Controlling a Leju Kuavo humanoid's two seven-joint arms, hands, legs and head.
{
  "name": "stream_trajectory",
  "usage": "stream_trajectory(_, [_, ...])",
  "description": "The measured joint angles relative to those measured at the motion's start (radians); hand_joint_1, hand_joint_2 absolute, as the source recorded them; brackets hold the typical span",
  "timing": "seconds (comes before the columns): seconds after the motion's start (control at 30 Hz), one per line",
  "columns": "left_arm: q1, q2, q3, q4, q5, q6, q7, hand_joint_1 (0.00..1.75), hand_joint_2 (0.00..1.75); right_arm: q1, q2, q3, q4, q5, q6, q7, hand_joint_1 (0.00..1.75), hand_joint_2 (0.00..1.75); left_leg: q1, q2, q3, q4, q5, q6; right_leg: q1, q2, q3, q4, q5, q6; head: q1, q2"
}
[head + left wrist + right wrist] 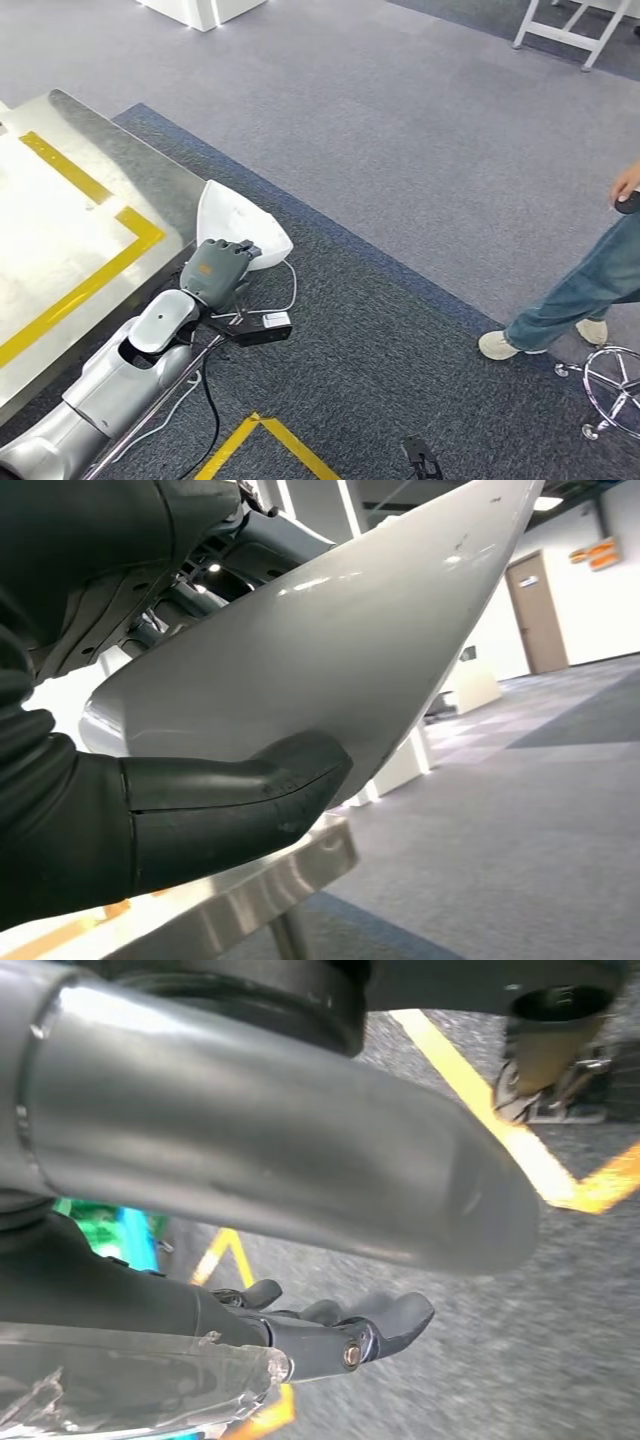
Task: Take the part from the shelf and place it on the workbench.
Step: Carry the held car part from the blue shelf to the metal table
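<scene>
The part is a white curved shell with a pointed end. My left hand grips it from below, just off the near corner of the steel workbench, which carries yellow tape lines. In the left wrist view the thick grey thumb presses on the part's glossy underside, with the workbench edge just beneath. In the right wrist view my right hand hangs over the carpet, its dark fingers stretched out and holding nothing.
A person in jeans stands at the right, one shoe on the carpet, beside a chrome chair base. A black box with cables sits on my left wrist. Yellow floor tape runs near my feet.
</scene>
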Motion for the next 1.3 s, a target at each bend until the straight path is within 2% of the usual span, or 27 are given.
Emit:
stream_trajectory(0.03, [-0.001, -0.001, 0.0, 0.0, 0.0, 0.0, 0.0, 1.75, 1.75, -0.001, 0.0, 0.0, 0.0, 0.001, 0.0, -0.003, 0.0, 0.0, 0.001, -0.011, -0.004, 0.0, 0.003, -0.007, -0.001, 0.012, 0.011, -0.02, 0.001, -0.003, 0.0, 0.0])
stream_trajectory(0.1, [-0.001, 0.0, 0.001, 0.0, 0.0, 0.0, -0.001, 1.75, 1.75, -0.003, 0.0, 0.0, 0.0, 0.003, -0.001, -0.007, 0.0, 0.0, 0.005, -0.031, -0.01, -0.005, 0.008, -0.021, 0.001, -0.003, 0.018, -0.025, 0.001, -0.011, 0.0, 0.0])
stream_trajectory(0.13, [-0.001, 0.002, 0.001, 0.0, 0.0, 0.001, -0.001, 1.75, 1.75, -0.004, 0.001, 0.0, 0.0, 0.004, -0.001, -0.005, 0.0, 0.0, 0.005, -0.021, -0.014, -0.002, 0.005, -0.027, 0.001, -0.014, 0.019, -0.029, 0.003, -0.017, -0.002, 0.0])
stream_trajectory(0.2, [-0.004, 0.004, 0.002, 0.0, 0.0, 0.003, -0.001, 1.75, 1.75, -0.006, 0.001, -0.001, 0.0, 0.007, -0.001, -0.002, 0.0, 0.0, 0.0, 0.035, -0.039, 0.051, -0.031, -0.035, -0.001, -0.035, 0.023, -0.038, 0.008, -0.03, -0.009, 0.0])
stream_trajectory(0.23, [-0.006, 0.002, 0.002, 0.0, 0.0, 0.005, -0.001, 1.75, 1.75, -0.006, 0.001, -0.001, 0.0, 0.009, 0.0, -0.001, 0.0, 0.0, -0.002, 0.07, -0.066, 0.109, -0.064, -0.039, 0.001, -0.046, 0.024, -0.039, 0.008, -0.033, -0.014, 0.0])
stream_trajectory(0.27, [-0.006, 0.001, 0.002, 0.0, 0.0, 0.008, -0.003, 1.75, 1.75, -0.005, 0.001, -0.001, 0.0, 0.009, 0.003, -0.001, 0.0, 0.0, -0.001, 0.089, -0.098, 0.178, -0.096, -0.042, 0.002, -0.056, 0.024, -0.04, 0.007, -0.036, -0.017, 0.0])
stream_trajectory(0.3, [-0.005, 0.0, 0.001, 0.0, -0.001, 0.013, -0.006, 1.75, 1.75, -0.004, 0.001, -0.001, 0.0, 0.01, 0.007, -0.001, 0.0, 0.0, 0.001, 0.097, -0.126, 0.238, -0.118, -0.045, 0.002, -0.066, 0.024, -0.04, 0.007, -0.037, -0.016, 0.0])
stream_trajectory(0.33, [-0.003, 0.0, 0.0, 0.0, -0.002, 0.017, -0.012, 1.75, 1.75, -0.004, 0.001, -0.001, 0.0, 0.011, 0.011, 0.0, 0.0, 0.0, 0.003, 0.101, -0.14, 0.271, -0.123, -0.047, 0.002, -0.075, 0.024, -0.04, 0.006, -0.037, -0.017, 0.0])
stream_trajectory(0.37, [-0.003, 0.0, 0.0, 0.0, -0.004, 0.022, -0.018, 1.75, 1.75, -0.005, 0.001, -0.001, 0.0, 0.013, 0.016, 0.0, 0.0, 0.0, 0.004, 0.102, -0.136, 0.265, -0.11, -0.049, 0.002, -0.081, 0.025, -0.039, 0.005, -0.037, -0.017, 0.0])
stream_trajectory(0.4, [-0.003, 0.001, -0.001, -0.001, -0.006, 0.026, -0.024, 1.75, 1.75, -0.005, 0.001, -0.001, 0.0, 0.015, 0.019, 0.0, 0.0, 0.0, 0.005, 0.103, -0.112, 0.22, -0.08, -0.049, 0.002, -0.085, 0.026, -0.039, 0.004, -0.036, -0.017, 0.0])
stream_trajectory(0.47, [-0.005, 0.001, -0.002, -0.002, -0.009, 0.031, -0.03, 1.75, 1.75, -0.008, 0.001, -0.001, 0.0, 0.017, 0.022, 0.0, 0.0, 0.0, 0.005, 0.112, -0.038, 0.083, -0.023, -0.045, 0.005, -0.091, 0.028, -0.037, 0.001, -0.03, -0.017, 0.0])
stream_trajectory(0.5, [-0.006, 0.0, -0.002, -0.003, -0.01, 0.033, -0.032, 1.75, 1.75, -0.009, 0.001, -0.001, 0.0, 0.017, 0.022, 0.0, 0.0, 0.0, 0.005, 0.116, -0.01, 0.029, -0.008, -0.042, 0.008, -0.092, 0.027, -0.034, -0.002, -0.026, -0.016, 0.0])
stream_trajectory(0.53, [-0.008, -0.001, -0.003, -0.003, -0.01, 0.034, -0.033, 1.75, 1.75, -0.01, 0.001, -0.001, 0.0, 0.018, 0.022, 0.0, 0.0, 0.0, 0.005, 0.119, 0.006, 0.0, -0.004, -0.039, 0.011, -0.093, 0.026, -0.032, -0.004, -0.026, -0.015, 0.0])
stream_trajectory(0.63, [-0.009, -0.003, -0.007, -0.003, -0.015, 0.035, -0.038, 1.75, 1.75, -0.011, 0.001, -0.001, 0.0, 0.018, 0.024, 0.0, 0.0, 0.0, 0.003, 0.116, 0.008, -0.01, -0.005, -0.035, 0.015, -0.095, 0.026, -0.034, -0.002, -0.038, -0.011, 0.0])
stream_trajectory(0.67, [-0.01, -0.002, -0.009, -0.003, -0.02, 0.035, -0.041, 1.75, 1.75, -0.011, 0.001, -0.001, 0.0, 0.018, 0.026, 0.0, 0.0, 0.0, 0.002, 0.116, 0.008, -0.01, -0.005, -0.032, 0.015, -0.095, 0.028, -0.038, 0.0, -0.039, -0.011, 0.0])
stream_trajectory(0.93, [-0.077, -0.007, -0.038, 0.021, -0.047, 0.006, -0.029, 1.75, 1.75, -0.014, 0.002, -0.001, 0.0, 0.019, 0.042, 0.0, 0.0, 0.0, 0.0, 0.115, 0.007, -0.009, -0.004, -0.019, 0.012, -0.096, 0.033, -0.052, 0.009, -0.011, -0.012, 0.0])
stream_trajectory(1.13, [-0.134, 0.013, -0.02, 0.1, -0.042, 0.007, 0.01, 1.75, 1.75, -0.013, 0.003, -0.003, 0.0, 0.019, 0.044, 0.0, 0.0, 0.0, 0.001, 0.115, 0.007, -0.009, -0.002, -0.019, 0.013, -0.096, 0.032, -0.051, 0.01, -0.009, -0.012, 0.0])
stream_trajectory(1.3, [-0.133, 0.078, 0.055, 0.176, -0.036, 0.037, 0.019, 1.75, 1.75, -0.009, 0.004, -0.01, 0.0, 0.019, 0.044, 0.0, 0.0, 0.0, 0.003, 0.116, 0.007, -0.01, 0.0, -0.022, 0.015, -0.093, 0.029, -0.047, 0.01, -0.01, -0.012, 0.0])
